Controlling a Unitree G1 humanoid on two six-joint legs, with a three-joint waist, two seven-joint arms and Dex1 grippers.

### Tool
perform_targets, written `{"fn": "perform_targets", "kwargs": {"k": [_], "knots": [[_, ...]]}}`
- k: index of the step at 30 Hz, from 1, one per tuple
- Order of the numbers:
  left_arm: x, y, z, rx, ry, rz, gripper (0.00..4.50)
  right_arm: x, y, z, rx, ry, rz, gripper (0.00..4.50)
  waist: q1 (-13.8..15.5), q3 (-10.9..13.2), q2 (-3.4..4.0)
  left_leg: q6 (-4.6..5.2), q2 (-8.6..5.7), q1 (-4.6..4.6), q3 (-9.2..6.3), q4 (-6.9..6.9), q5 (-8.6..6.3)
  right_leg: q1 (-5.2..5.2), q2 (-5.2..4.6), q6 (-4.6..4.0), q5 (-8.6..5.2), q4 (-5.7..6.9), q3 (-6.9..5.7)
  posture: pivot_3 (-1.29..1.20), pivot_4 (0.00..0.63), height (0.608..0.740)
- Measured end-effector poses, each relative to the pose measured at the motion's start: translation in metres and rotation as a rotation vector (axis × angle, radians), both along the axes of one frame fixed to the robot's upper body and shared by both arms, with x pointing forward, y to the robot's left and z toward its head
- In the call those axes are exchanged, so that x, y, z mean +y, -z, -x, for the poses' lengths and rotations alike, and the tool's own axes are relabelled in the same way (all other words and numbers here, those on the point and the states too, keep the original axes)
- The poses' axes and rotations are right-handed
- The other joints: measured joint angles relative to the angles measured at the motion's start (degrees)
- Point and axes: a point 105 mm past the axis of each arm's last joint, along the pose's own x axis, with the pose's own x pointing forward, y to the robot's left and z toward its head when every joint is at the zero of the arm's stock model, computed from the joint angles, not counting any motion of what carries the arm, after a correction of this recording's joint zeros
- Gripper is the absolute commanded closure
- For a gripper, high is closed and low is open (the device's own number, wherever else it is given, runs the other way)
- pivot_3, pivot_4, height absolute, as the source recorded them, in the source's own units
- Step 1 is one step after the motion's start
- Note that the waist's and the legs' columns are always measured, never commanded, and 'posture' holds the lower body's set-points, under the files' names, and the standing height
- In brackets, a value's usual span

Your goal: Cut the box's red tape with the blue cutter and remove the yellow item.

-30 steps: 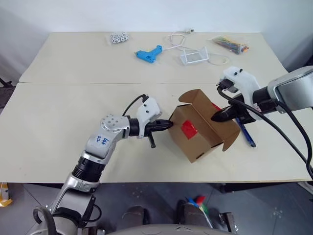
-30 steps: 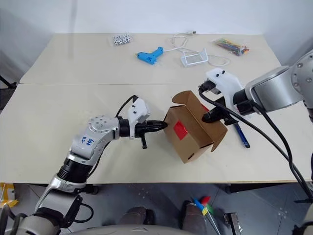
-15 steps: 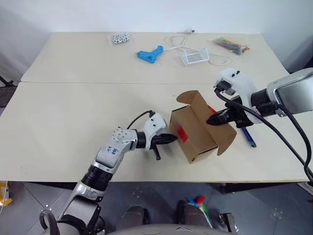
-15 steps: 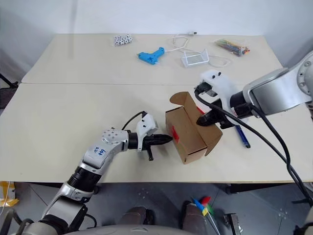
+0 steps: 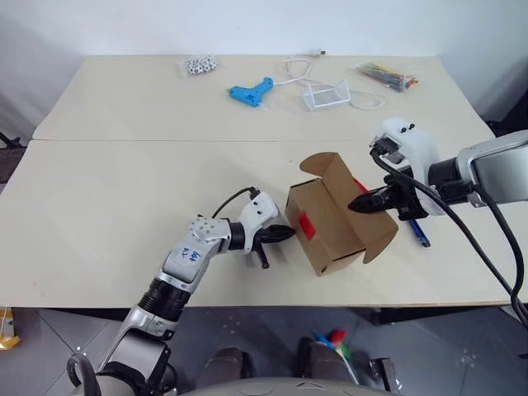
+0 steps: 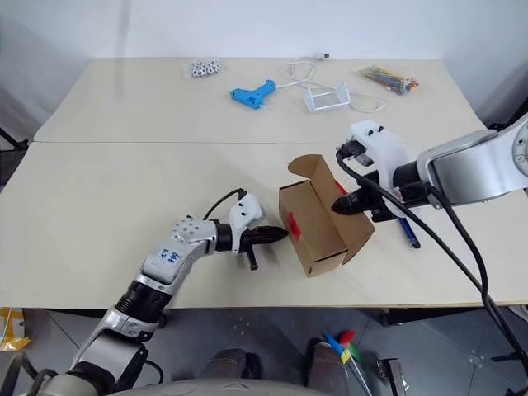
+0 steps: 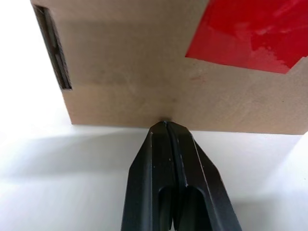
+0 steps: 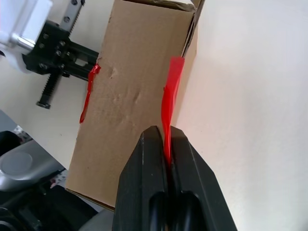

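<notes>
Both claws are closed: left claw (image 7: 166, 126) touching the box (image 5: 330, 219), right claw (image 8: 165, 139) pinching red tape (image 8: 171, 98).

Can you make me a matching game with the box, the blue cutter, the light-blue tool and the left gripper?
Things:
1. box
2. blue cutter
3. light-blue tool
4. left gripper

Places or states:
A. far side of the table, near a white cable
B. shut, tips against the box's taped side
C. lying on the table beside the right arm
D. between the two grippers, one flap open

Pairs: 1-D, 2-C, 3-A, 4-B
</notes>
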Motion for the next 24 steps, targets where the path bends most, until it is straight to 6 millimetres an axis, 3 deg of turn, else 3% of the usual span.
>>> {"fn": "perform_targets", "kwargs": {"k": [9,15,17,22,24], "knots": [[0.01,-0.012,-0.003,-0.034,0.014,-0.027,4.5,-0.001,-0.001,0.0,-0.025,0.013,0.035,4.47,0.0,0.0,0.0,0.0,0.0,-0.01,0.0,0.01,0.0,0.0,0.0,0.0,0.0,0.0,0.0,0.0,0.15,0.74],[0.023,-0.032,0.016,-0.011,0.13,-0.063,4.5,-0.002,-0.002,-0.001,-0.032,0.017,0.049,4.47,-0.2,0.0,0.0,0.0,0.02,-0.02,0.01,-0.01,0.0,-0.06,0.01,-0.02,-0.01,0.02,0.01,0.0,0.15,0.74],[0.024,-0.046,0.019,-0.012,0.156,-0.036,4.5,-0.003,-0.002,0.0,-0.033,0.016,0.057,4.47,0.0,0.0,0.0,0.0,0.02,-0.05,-0.03,0.02,0.0,-0.06,0.01,-0.02,-0.01,0.01,0.0,0.0,0.15,0.74],[0.003,-0.106,0.026,-0.102,0.246,0.14,4.5,-0.002,-0.002,0.0,-0.035,0.013,0.067,4.47,0.3,0.0,-0.02,0.03,-0.05,-0.12,-0.05,0.11,-0.01,-0.02,-0.03,0.01,0.01,-0.04,0.02,0.0,0.15,0.74],[-0.008,-0.117,0.031,-0.103,0.286,0.205,4.5,-0.002,-0.003,0.0,-0.039,0.012,0.072,4.47,0.2,0.0,-0.03,0.03,-0.03,-0.12,-0.06,0.09,-0.01,-0.03,0.01,0.01,0.01,-0.03,-0.02,0.0,0.15,0.74]]}}
